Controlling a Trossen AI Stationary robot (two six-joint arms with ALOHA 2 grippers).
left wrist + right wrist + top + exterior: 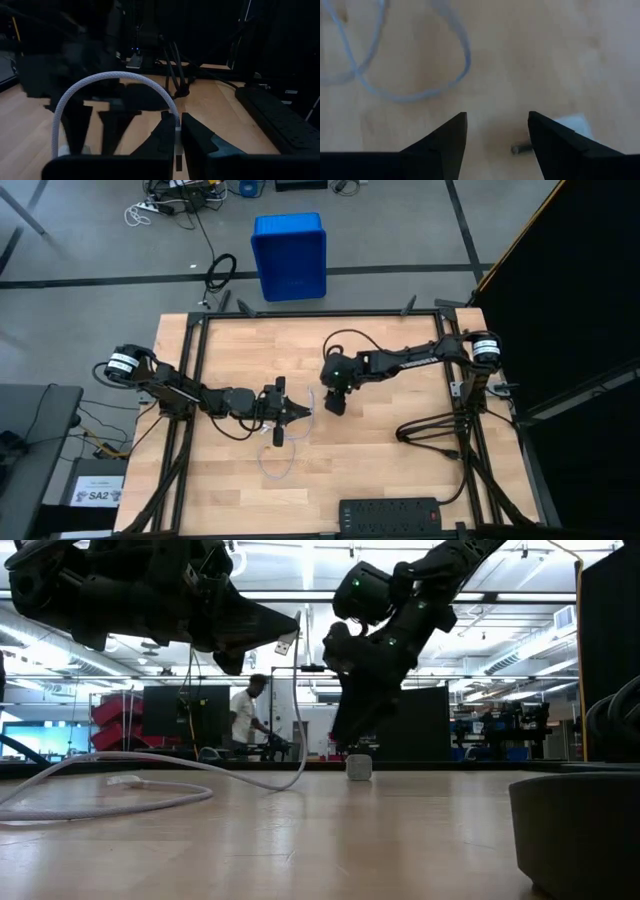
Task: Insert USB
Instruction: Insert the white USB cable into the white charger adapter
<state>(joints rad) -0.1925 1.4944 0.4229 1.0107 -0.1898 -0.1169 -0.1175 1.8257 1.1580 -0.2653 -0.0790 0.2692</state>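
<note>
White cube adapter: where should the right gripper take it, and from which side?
Come straight down from above and close on two opposite flat sides of the white cube adapter. It sits squat on the table, so a top approach seems best. The right gripper hangs open over it, but the cube lies off-centre by one finger, so centre first. The left gripper holds the USB.

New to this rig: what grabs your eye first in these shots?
The left gripper, near the table's middle, is shut on the USB plug, lifted off the wood with the whitish cable trailing down in loops. Just to its right, the right gripper hangs open above a small white cube standing on the table.
</note>
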